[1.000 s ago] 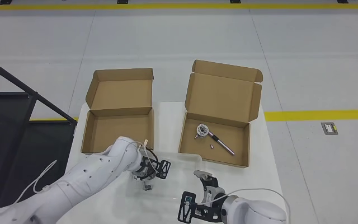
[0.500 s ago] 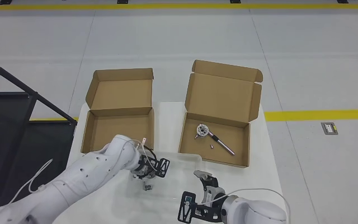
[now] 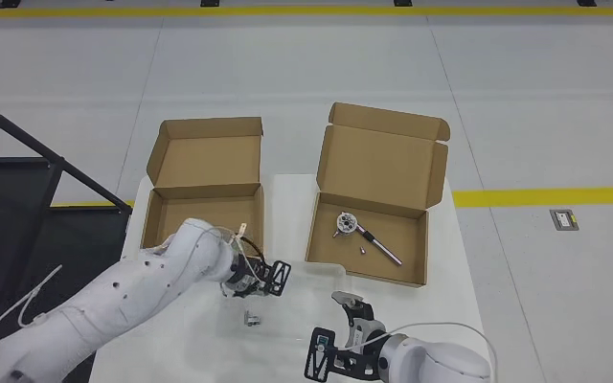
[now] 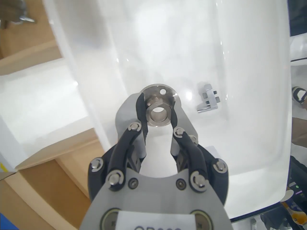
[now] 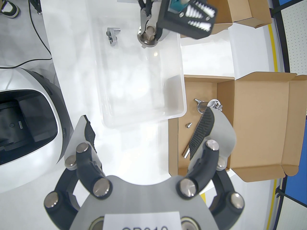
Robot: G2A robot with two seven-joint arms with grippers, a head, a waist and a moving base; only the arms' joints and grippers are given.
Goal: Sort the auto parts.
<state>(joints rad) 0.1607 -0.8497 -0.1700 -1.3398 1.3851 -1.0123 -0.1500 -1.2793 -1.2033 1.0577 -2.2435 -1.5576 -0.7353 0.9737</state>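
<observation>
My left gripper (image 4: 158, 111) is shut on a round metal flanged hub (image 4: 157, 96), held above the clear plastic tray (image 4: 79, 77). A small metal bracket (image 4: 208, 101) lies on the tray floor beside it, also seen as the bracket (image 3: 252, 318) and the bracket (image 5: 112, 35). The right wrist view shows the left gripper (image 5: 149, 34) with the hub over the tray's far end. My right gripper (image 5: 146, 130) stands open with nothing between its fingers, near the tray's rim (image 5: 144, 120) and the table's front edge; from above, the right gripper (image 3: 337, 330) sits low in the picture.
Two open cardboard boxes stand behind the tray. The left box (image 3: 201, 222) looks bare. The right box (image 3: 402, 222) holds a round metal part (image 3: 345, 225), a rod (image 3: 383, 249) and a small screw (image 3: 363, 251). A black stand (image 3: 38, 163) borders the table's left.
My left gripper has lifted away from the bracket with the hub and shifted back toward the left box. The bracket stays in the tray. The right arm has not moved.
</observation>
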